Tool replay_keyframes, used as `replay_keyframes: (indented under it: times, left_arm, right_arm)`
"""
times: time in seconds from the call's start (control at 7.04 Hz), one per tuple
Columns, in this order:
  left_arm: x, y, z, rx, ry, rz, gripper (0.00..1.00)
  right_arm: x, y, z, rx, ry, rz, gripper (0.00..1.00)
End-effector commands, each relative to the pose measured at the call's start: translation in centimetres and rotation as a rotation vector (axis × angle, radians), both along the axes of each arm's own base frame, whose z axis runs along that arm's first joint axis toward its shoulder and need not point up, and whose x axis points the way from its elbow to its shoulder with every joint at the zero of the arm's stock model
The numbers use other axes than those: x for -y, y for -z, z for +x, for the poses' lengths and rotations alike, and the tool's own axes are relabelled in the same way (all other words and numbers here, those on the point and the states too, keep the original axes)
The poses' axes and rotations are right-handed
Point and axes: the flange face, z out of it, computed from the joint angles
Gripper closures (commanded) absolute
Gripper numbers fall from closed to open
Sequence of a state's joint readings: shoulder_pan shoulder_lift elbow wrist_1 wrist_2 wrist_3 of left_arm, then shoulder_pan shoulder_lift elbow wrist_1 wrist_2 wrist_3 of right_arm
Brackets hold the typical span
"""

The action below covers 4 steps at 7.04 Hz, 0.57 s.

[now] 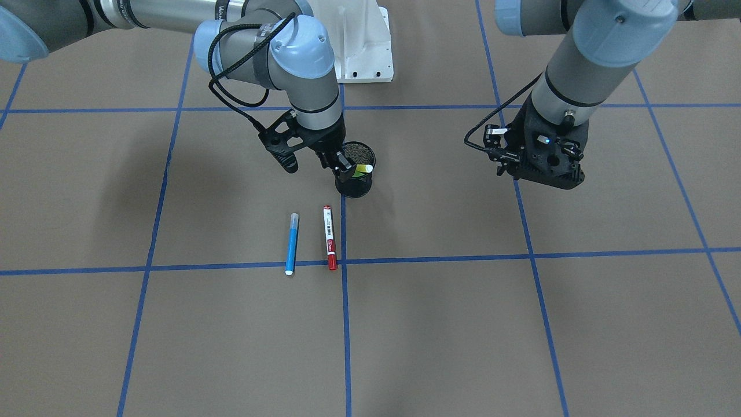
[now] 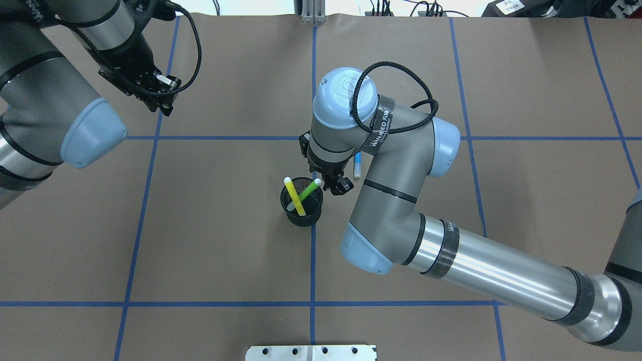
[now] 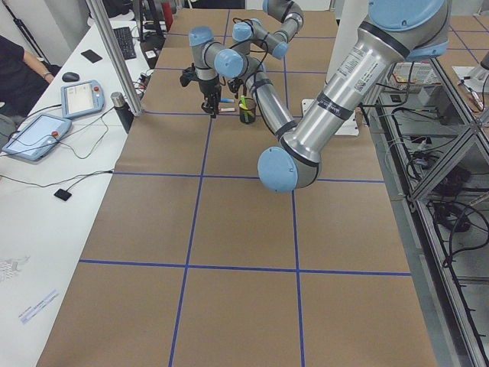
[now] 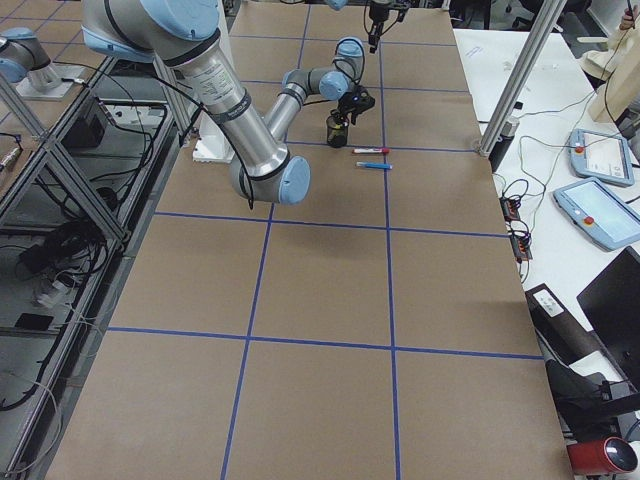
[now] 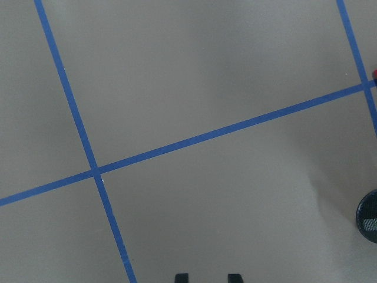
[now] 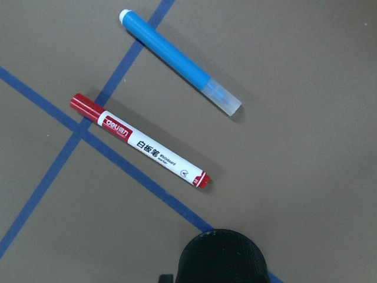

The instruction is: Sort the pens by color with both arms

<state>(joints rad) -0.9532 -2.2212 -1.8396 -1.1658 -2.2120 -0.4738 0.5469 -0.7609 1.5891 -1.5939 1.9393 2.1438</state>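
Brown paper covers the table, split into squares by blue tape. Near the middle a black mesh cup stands upright on one tape line. Two pens stand in it, leaning and crossing each other. The yellow pen tips toward the robot's left. The green pen tips toward its right, with its white tip up by the rim.

The other two pens lie flat on the paper on the operators' side of the cup. They are near the cup and almost parallel, close together but apart. The blue pen has its clear cap toward the cup and its white end on a cross line of tape. The red pen, white-bodied with red cap and ends, lies between the blue pen and the tape line that the cup stands on, just beside that line. Its end away from the cup also reaches the cross line.

The right gripper hangs at the cup's rim, just beside the green pen's tip. Its fingers are part open; whether they touch the pen, I cannot tell.

The left gripper hovers over bare paper toward the robot's left, well apart from the cup and pens. Its wrist camera shows the fingertips spread with nothing between them, above a tape crossing.
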Motion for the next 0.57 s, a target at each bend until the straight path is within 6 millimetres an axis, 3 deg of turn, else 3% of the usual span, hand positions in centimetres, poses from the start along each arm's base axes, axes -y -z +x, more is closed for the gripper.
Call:
replay_keyframes:
  times: [0.0, 0.43]
  left_arm:
    - [0.03, -0.07, 0.06, 0.001, 0.000, -0.002, 0.65]
    - [0.04, -0.08, 0.06, 0.002, 0.000, -0.001, 0.65]
  right_arm:
    - [0.03, 0.03, 0.04, 0.002, -0.001, -0.001, 0.47]
    - [-0.29, 0.43, -0.27, 0.008, 0.001, -0.003, 0.47]
